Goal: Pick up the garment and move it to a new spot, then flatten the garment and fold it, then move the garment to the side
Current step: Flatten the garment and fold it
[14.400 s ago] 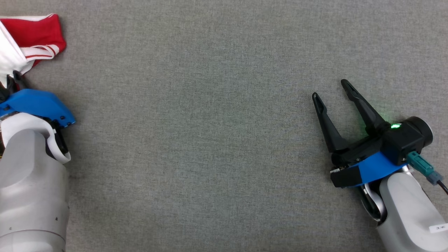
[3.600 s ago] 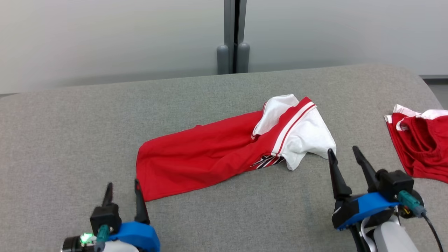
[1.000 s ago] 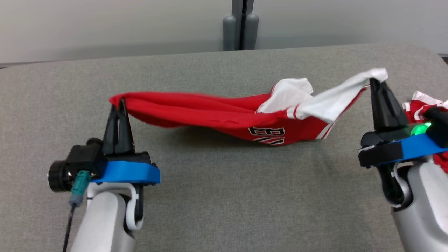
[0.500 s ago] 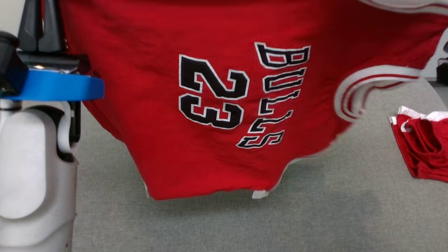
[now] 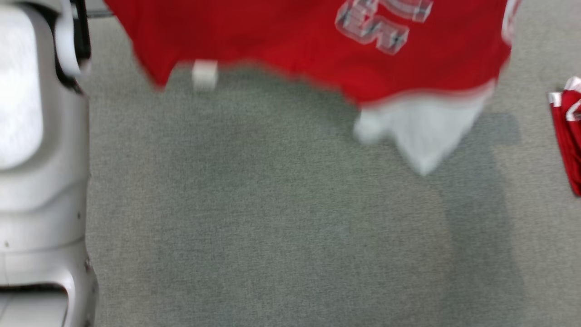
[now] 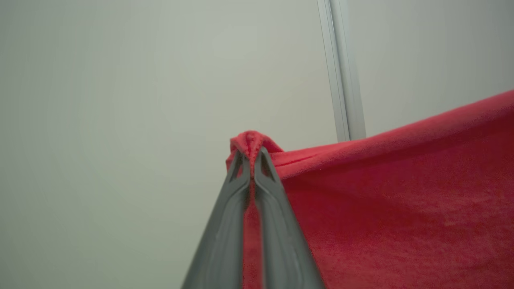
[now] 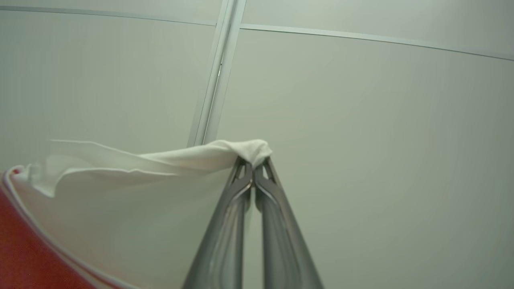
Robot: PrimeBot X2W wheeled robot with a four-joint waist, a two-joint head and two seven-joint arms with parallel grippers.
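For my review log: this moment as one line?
red-and-white jersey garment: held over grey surface | left gripper: shut on red corner | right gripper: shut on white corner

The jersey (image 5: 281,41) across the top of the head view is bright red. Its blurred lettering (image 5: 376,22) looks greyish with white edging. A small white tag (image 5: 204,75) sits at its hem on the upper left, and a white panel (image 5: 422,131) drops below the red toward the right. The cloth surface (image 5: 272,227) beneath is flecked mid-grey. At the right edge, a second garment (image 5: 569,136) is red with white trim. The forearm (image 5: 32,136) on the left is pale grey-white. The left gripper (image 6: 252,160) and right gripper (image 7: 253,170) are dark grey against a pale grey-green wall (image 6: 120,100). The jersey's white gives way to red at the lower left of the right wrist view.
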